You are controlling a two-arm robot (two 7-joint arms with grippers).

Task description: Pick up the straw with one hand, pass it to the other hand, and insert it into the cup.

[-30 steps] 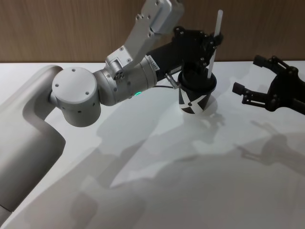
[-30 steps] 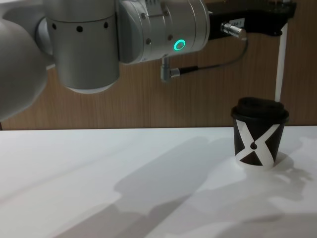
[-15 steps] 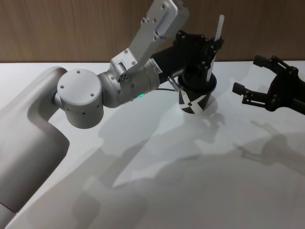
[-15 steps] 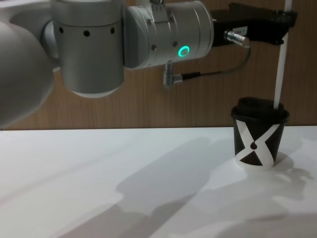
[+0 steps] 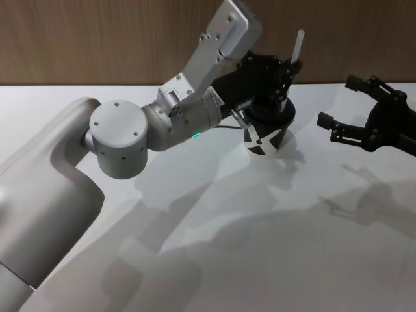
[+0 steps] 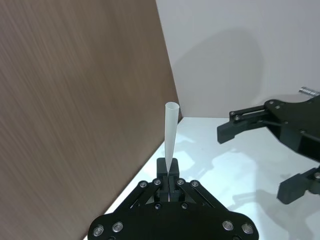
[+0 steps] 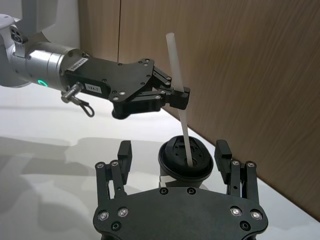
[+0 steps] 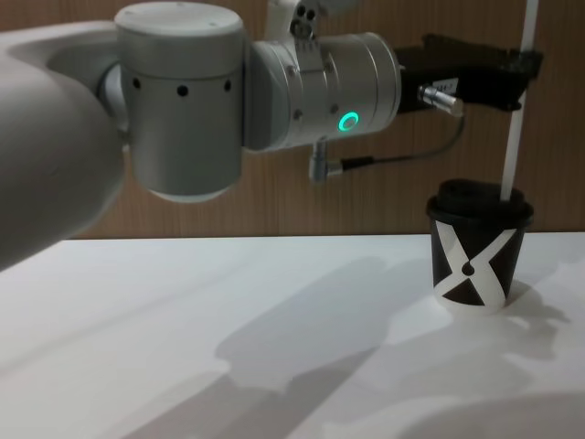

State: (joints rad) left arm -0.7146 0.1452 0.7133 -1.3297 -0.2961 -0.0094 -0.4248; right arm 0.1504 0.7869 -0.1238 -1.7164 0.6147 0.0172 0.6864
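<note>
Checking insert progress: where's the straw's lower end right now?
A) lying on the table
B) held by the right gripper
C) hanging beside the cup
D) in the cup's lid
D: the left gripper grips the straw, whose lower end enters the lid of the cup.

- In the chest view the straw (image 8: 515, 137) runs past the top edge, so its upper end is cut off.
- From the head view, the left gripper (image 5: 288, 65) and its arm cover the far side of the cup (image 5: 268, 133), and a stretch of the straw's lower part shows below the fingers.
- The right gripper (image 5: 340, 107) is cut by the right edge there; its wrist lies outside the picture.
- In the left wrist view the gripper's body covers the cup, and the straw's lower length is hidden below the fingers (image 6: 163, 169).
</note>
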